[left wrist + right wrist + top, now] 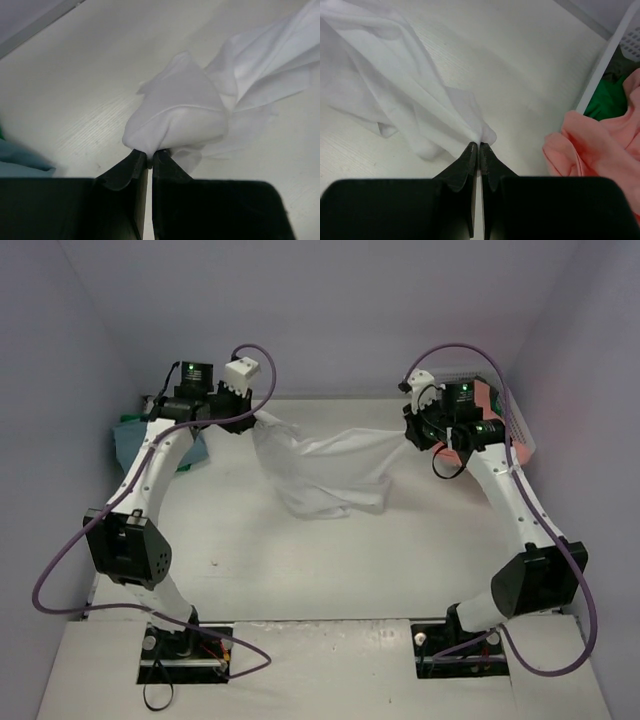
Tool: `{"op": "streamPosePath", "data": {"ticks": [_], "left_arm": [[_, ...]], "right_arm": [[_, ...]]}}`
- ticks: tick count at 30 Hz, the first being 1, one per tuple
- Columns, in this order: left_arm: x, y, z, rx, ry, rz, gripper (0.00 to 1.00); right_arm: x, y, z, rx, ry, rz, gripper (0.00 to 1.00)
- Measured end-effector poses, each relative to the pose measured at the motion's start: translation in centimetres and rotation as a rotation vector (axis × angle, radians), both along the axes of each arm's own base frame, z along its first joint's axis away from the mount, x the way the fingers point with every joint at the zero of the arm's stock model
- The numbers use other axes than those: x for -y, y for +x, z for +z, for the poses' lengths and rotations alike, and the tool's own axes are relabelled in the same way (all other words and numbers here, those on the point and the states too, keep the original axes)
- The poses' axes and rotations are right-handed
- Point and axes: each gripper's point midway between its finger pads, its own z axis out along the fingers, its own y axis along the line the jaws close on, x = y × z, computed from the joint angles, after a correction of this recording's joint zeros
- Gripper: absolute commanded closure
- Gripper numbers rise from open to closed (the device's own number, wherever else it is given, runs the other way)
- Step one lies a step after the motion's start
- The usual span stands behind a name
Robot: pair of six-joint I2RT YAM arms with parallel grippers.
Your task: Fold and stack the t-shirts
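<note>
A white t-shirt hangs stretched between my two grippers at the back of the table, its lower part crumpled on the tabletop. My left gripper is shut on one bunched corner of the white t-shirt; the left gripper pinches cloth at its tips. My right gripper is shut on the other end, and in the right wrist view this gripper clamps a gathered fold of the white t-shirt. A salmon pink t-shirt and a green one lie to the right.
A white mesh basket stands at the back right behind the right arm, the pink shirt spilling from it over its rim. A teal cloth lies at the back left under the left arm; it also shows as teal cloth.
</note>
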Motion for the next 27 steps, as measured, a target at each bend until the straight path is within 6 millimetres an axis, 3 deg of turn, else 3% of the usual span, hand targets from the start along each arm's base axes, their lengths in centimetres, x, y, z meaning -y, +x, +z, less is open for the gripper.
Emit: {"op": "streamPosePath", "data": {"ticks": [4, 9, 13, 16, 21, 27], "left_arm": [[0.5, -0.6, 0.4, -0.026, -0.047, -0.011, 1.0], [-1.2, -0.5, 1.6, -0.037, -0.087, 0.037, 1.0], [-3.5, 0.2, 5.4, 0.029, -0.119, 0.094, 1.0], [-5.0, -0.6, 9.7, 0.113, -0.144, 0.127, 1.0], [-5.5, -5.3, 18.2, 0.288, -0.186, 0.124, 1.0], [-4.4, -14.7, 26.2, 0.483, -0.258, 0.048, 1.0]], "right_arm": [[0.0, -0.4, 2.1, 0.05, 0.036, 0.006, 1.0], [1.5, -1.2, 6.4, 0.16, 0.081, -0.023, 1.0], [2.7, -2.1, 11.6, 0.283, 0.128, -0.037, 1.0], [2.9, -3.9, 14.9, 0.365, 0.157, -0.017, 1.0], [1.9, -8.1, 19.7, 0.487, 0.206, 0.049, 1.0], [0.9, -13.6, 23.1, 0.589, 0.24, 0.128, 1.0]]}}
